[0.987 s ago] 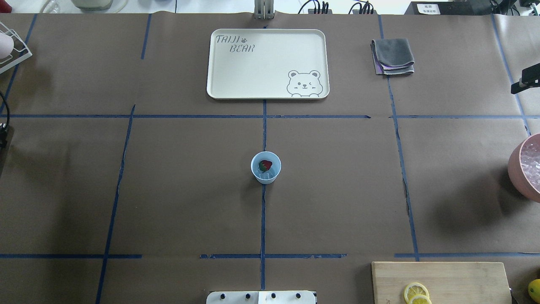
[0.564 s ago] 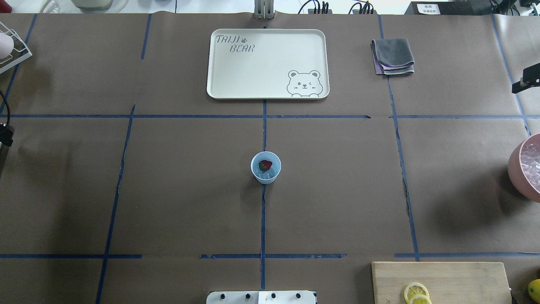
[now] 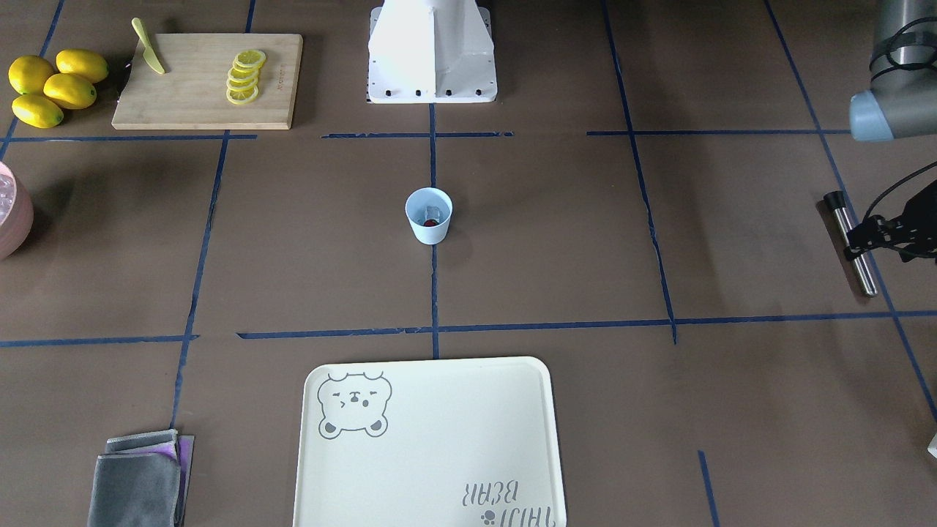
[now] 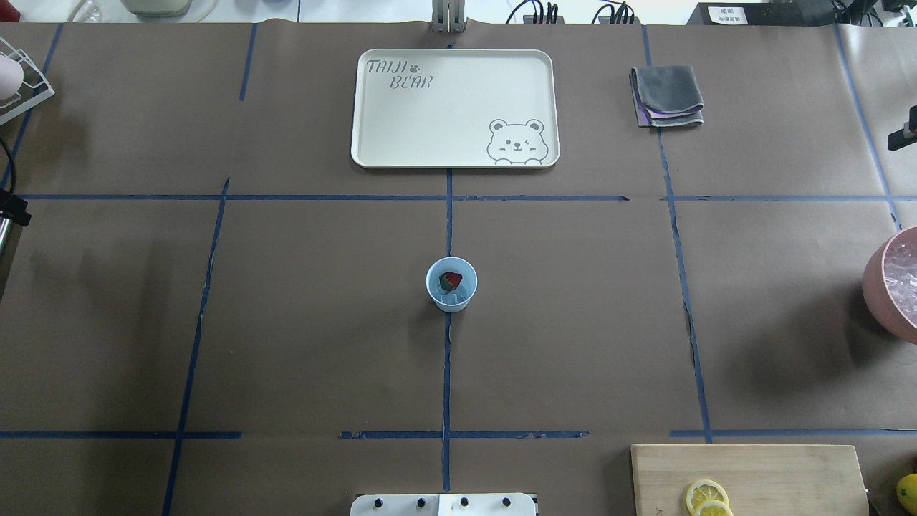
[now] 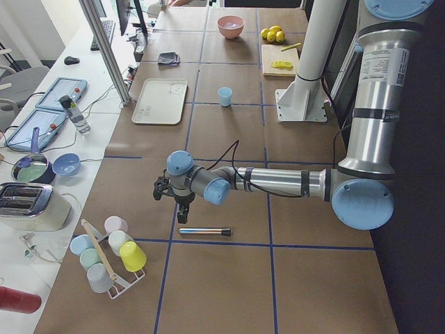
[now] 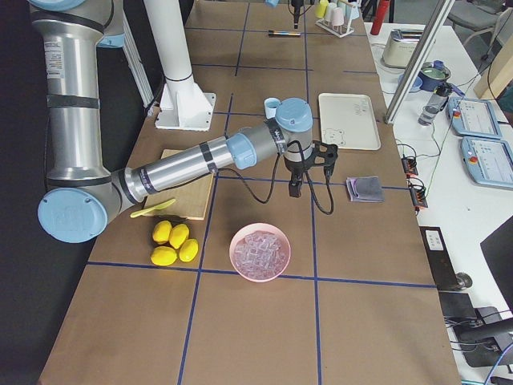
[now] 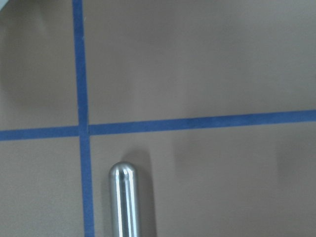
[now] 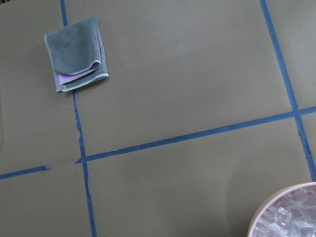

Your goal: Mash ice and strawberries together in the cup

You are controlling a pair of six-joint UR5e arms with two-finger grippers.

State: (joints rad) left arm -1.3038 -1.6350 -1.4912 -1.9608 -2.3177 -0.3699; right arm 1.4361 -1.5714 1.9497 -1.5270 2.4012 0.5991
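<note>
Pale-blue cup (image 4: 451, 304), dark-red strawberry (image 4: 450, 280) w/ green, cream bear-print tray (image 4: 444, 115), grey cloth (image 4: 666, 89), pink bowl (image 4: 880, 301).

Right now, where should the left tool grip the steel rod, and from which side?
Probably grip the steel rod mid-shaft, from straight above, jaws across its width: it lies flat, long and thin, and the left tool hovers over it.

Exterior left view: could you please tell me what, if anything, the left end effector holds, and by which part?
Nothing, apparently: the steel rod lies on the table, and the left end effector hangs above it.
</note>
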